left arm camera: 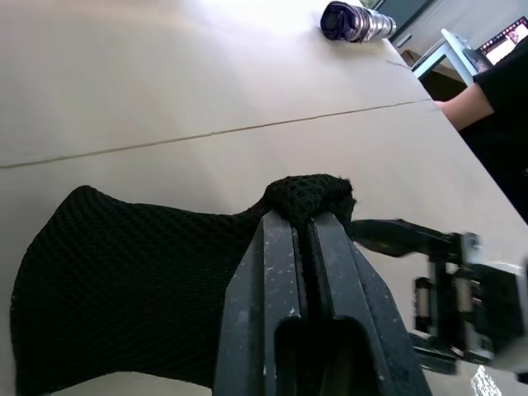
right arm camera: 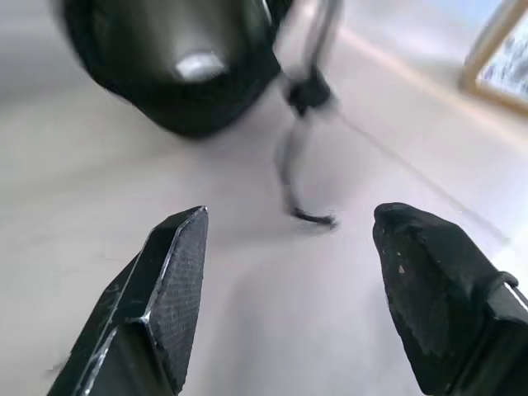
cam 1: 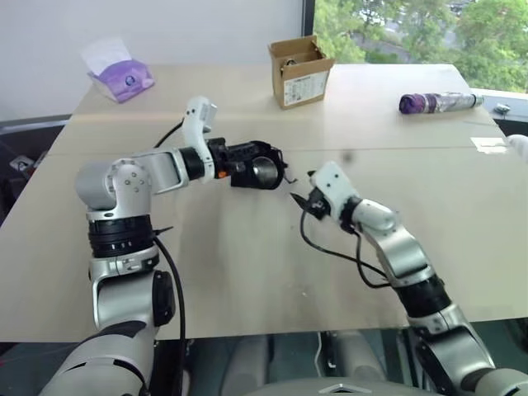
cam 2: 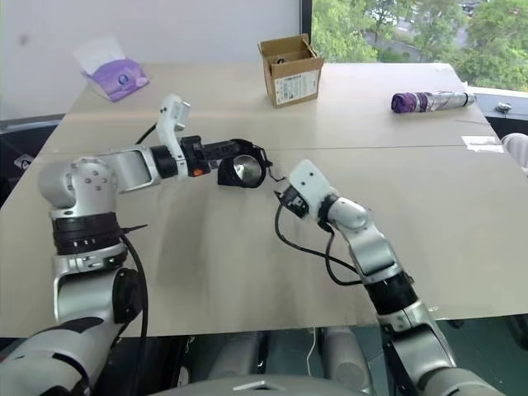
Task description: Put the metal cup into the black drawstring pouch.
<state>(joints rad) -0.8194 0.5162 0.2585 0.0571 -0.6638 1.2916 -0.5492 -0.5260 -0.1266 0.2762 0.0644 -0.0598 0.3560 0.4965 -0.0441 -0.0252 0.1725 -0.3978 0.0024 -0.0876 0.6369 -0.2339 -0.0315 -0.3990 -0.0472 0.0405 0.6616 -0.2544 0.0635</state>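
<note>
Above the middle of the table my left gripper (cam 1: 247,159) is shut on the rim of the black drawstring pouch (cam 1: 277,162), which it holds up. The metal cup (cam 1: 265,171) sits inside the pouch, its shiny inside showing through the mouth, which faces me. In the left wrist view the fingers (left arm camera: 280,272) pinch a fold of the mesh fabric (left arm camera: 124,272). My right gripper (cam 1: 300,200) stands open just right of the pouch with nothing between its fingers (right arm camera: 173,272). The pouch's thin cord (right arm camera: 297,165) dangles in front of it.
A small open cardboard box (cam 1: 300,70) stands at the back centre. A purple-and-silver tube (cam 1: 437,102) lies at the back right, a purple tissue pack (cam 1: 122,78) at the back left. A person's arm (left arm camera: 470,107) shows beyond the table's right edge.
</note>
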